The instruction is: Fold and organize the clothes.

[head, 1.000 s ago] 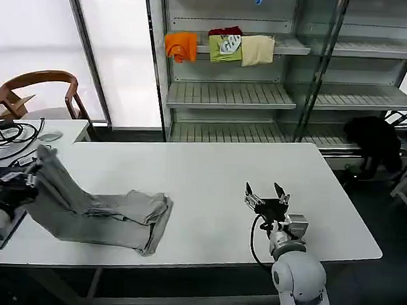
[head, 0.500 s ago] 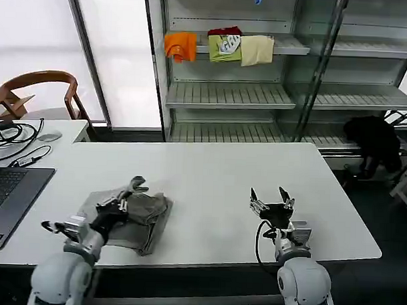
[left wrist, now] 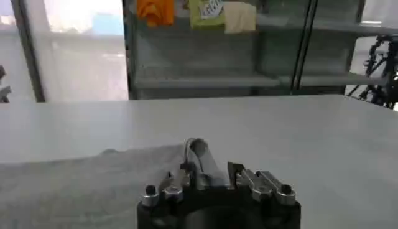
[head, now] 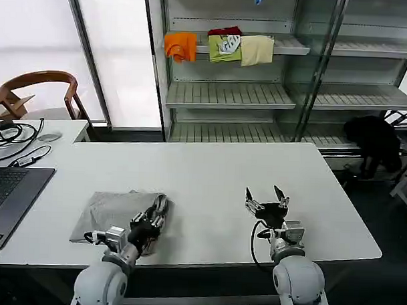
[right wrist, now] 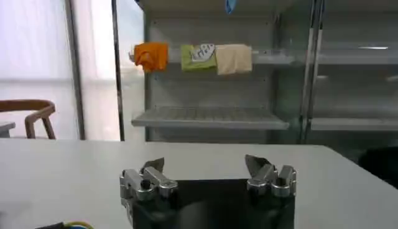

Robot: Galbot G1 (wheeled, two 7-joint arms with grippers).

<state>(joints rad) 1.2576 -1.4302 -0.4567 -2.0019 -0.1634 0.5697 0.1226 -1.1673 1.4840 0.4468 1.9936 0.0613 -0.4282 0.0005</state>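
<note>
1. T-shirt (head: pixel 118 210) lies folded into a grey rectangle on the white desk (head: pixel 209 173), lower left of the head view, near the front edge.
2. Same view: the left gripper (head: pixel 152 217) sits at the shirt's right end, where the cloth bunches up into a raised fold; its jaws are close together around that fold, gripping it.
3. Same view: the right gripper (head: pixel 266 201) stands lower right of centre, above bare desk and well apart from the shirt, its jaws spread open and holding nothing.
4. Same view: a laptop (head: pixel 8 199) lies at the left edge, cables (head: pixel 13 132) and a chair (head: pixel 38 93) sit at upper left, and a shelf (head: pixel 225 93) at the top carries orange, green and cream cloths.
5. Left wrist view: the left gripper (left wrist: pixel 208 175) fills the lower centre, with a curl of grey T-shirt (left wrist: pixel 81 186) rising between its jaws; the rest of the shirt spreads across the lower left.
6. Right wrist view: the right gripper (right wrist: pixel 205 168) is at the bottom, jaws wide apart over the desk (right wrist: pixel 74 168), nothing between them.
</note>
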